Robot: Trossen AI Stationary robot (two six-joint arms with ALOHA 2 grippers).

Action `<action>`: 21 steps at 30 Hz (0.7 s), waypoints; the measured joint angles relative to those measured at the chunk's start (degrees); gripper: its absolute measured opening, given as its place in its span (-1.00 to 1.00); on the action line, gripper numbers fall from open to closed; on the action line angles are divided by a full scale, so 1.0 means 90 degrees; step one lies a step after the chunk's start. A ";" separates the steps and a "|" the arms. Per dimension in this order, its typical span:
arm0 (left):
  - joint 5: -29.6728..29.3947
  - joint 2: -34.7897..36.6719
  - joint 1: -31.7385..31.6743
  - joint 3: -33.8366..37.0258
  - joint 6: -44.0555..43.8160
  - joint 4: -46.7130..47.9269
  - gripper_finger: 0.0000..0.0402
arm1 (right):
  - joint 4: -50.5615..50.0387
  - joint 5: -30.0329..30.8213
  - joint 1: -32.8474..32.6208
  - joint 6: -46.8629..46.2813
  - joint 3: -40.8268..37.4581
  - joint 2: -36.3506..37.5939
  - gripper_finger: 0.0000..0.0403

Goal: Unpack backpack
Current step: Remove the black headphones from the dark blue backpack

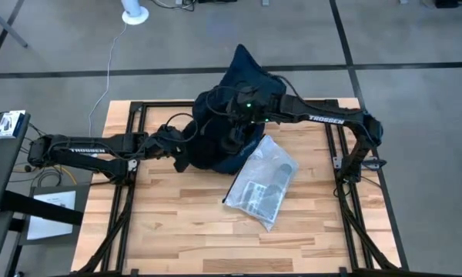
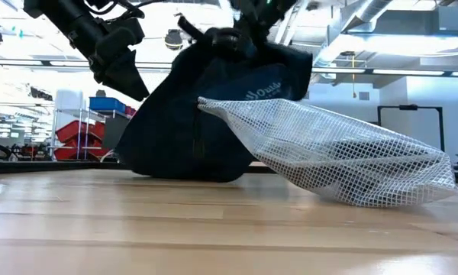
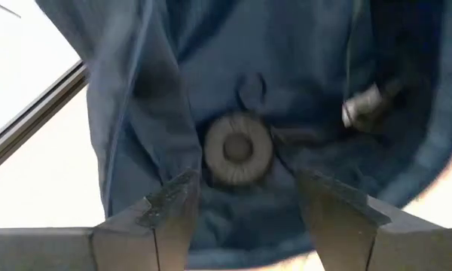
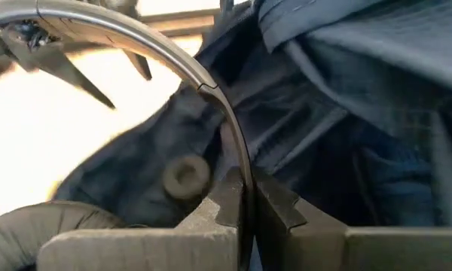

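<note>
The dark navy backpack (image 1: pixel 229 123) sits on the table's far middle, its bottom on the wood (image 2: pixel 175 122). My right gripper (image 1: pixel 242 104) is above its open top, shut on the thin metal headband of a pair of headphones (image 4: pixel 237 192). A round ear pad (image 4: pixel 185 175) lies down in the bag. My left gripper (image 1: pixel 187 140) is at the backpack's left side, open, and looks into the bag; the ear pad (image 3: pixel 238 149) shows between its fingers (image 3: pixel 241 197). A clear mesh pouch (image 1: pixel 263 183) leans on the backpack's near right side. My right gripper pinches the headphones' thin metal headband (image 4: pixel 237 162) between its two fingers, which come from above into the bag's opening. The band arcs away from the fingertips (image 4: pixel 135 38). A grey padded ear cup (image 4: pixel 38 222) sits close beside the gripper. I cannot tell whether my left gripper touches the backpack's fabric (image 3: pixel 166 165).
The mesh pouch (image 2: pixel 343 153) with dark things inside takes up the table's middle right. Bare wood lies toward the near edge (image 1: pixel 185 231). The black table frame (image 1: pixel 131 138) runs along both sides. A cable (image 1: pixel 112 69) trails on the floor beyond the far left corner.
</note>
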State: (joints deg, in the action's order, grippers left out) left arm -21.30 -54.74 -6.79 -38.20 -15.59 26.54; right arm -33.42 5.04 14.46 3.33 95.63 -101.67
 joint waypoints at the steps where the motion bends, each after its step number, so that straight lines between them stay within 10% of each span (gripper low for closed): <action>1: 0.0000 0.0000 0.0000 0.0000 -0.0011 0.0017 0.03 | -0.0067 -0.0002 0.0026 -0.0002 -0.0041 -0.0099 -0.98; 17: 0.0002 0.0000 0.0002 0.0000 -0.0125 0.0178 0.03 | -0.0624 -0.0777 0.0207 -0.0222 -0.0043 -0.1527 -0.55; 21: 0.0002 0.0000 0.0002 0.0000 -0.0108 0.0178 0.03 | -0.0679 -0.0782 0.0187 -0.0118 -0.0046 -0.1806 -0.73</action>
State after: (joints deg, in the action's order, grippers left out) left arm -21.28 -54.74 -6.76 -38.20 -16.56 28.14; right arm -39.53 -2.00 16.14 2.27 95.22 -117.92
